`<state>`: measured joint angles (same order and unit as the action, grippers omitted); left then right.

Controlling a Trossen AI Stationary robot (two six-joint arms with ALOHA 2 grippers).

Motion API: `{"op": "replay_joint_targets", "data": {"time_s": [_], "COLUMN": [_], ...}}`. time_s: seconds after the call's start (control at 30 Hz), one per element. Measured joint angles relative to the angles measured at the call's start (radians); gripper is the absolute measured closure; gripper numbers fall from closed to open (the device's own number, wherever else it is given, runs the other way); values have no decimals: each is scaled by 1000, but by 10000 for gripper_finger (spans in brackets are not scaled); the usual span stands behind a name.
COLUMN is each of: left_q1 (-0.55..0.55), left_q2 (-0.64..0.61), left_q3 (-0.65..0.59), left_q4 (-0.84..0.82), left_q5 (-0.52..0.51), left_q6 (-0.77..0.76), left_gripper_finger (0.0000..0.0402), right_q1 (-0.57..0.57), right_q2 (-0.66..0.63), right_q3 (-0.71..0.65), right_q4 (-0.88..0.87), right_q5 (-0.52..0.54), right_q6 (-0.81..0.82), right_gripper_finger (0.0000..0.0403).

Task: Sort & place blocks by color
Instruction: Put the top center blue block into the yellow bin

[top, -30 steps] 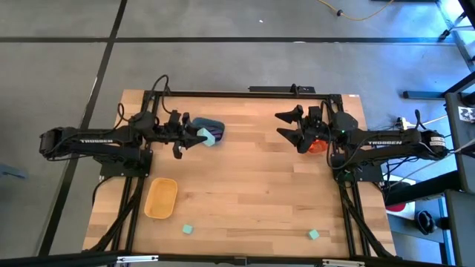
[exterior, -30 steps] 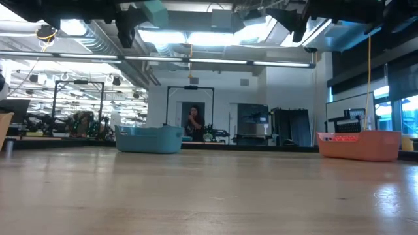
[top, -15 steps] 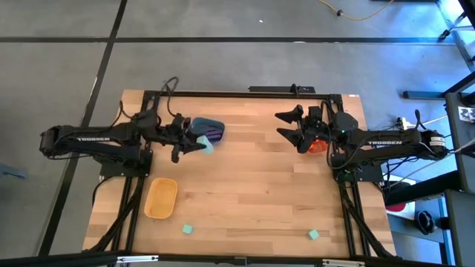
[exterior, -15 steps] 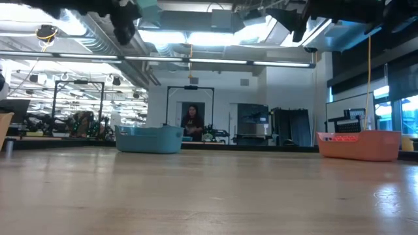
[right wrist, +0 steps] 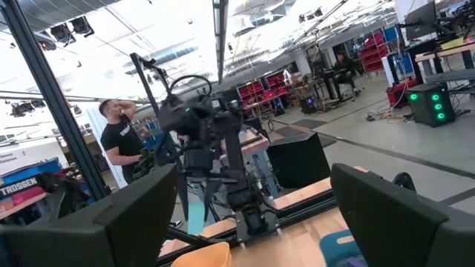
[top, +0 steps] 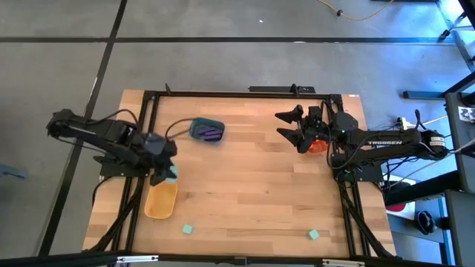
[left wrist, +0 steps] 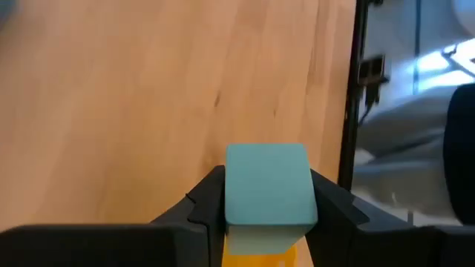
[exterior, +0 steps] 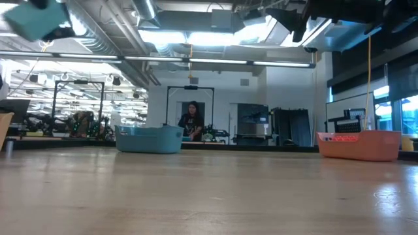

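While the left gripper (top: 169, 175) clamps a mint block (left wrist: 267, 185), it has swung from the blue tub (top: 207, 130) to just above the yellow tub (top: 160, 199).

Its jaws are part closed on the block's sides, and the left wrist view shows yellow directly under the block, so a drop looks close. A second ago the gripper hung at the blue tub's near edge, which holds purple blocks (top: 212, 134); carrying mint away from there suggests yellow is the mint bin. Two more mint blocks, one (top: 188, 230) just past the yellow tub and one (top: 314, 234) well off toward the right, lie on the table (top: 252, 185) unsorted. The right gripper (top: 292, 126), jaws wide and empty, has not moved and waits beside the orange tub (top: 318, 145).
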<state>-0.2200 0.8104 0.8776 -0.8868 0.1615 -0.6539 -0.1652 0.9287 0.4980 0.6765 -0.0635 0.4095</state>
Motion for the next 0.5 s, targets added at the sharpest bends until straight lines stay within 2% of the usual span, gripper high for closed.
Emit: {"op": "replay_joint_targets", "data": {"time_s": [0.37, 0.5], "left_q1": [-256, -320], "left_q2": [8, 8], "left_q3": [-3, -53], "left_q4": [-74, -73], "left_q5": [-142, -144], "left_q6": [-229, -332], "left_gripper_finger": [279, 279], "right_q1": [0, 0], "right_q2": [0, 0], "right_q3": [0, 0], "right_q4": [0, 0], "right_q5": [0, 0], "right_q6": [0, 0], "right_gripper_finger": [47, 47]}}
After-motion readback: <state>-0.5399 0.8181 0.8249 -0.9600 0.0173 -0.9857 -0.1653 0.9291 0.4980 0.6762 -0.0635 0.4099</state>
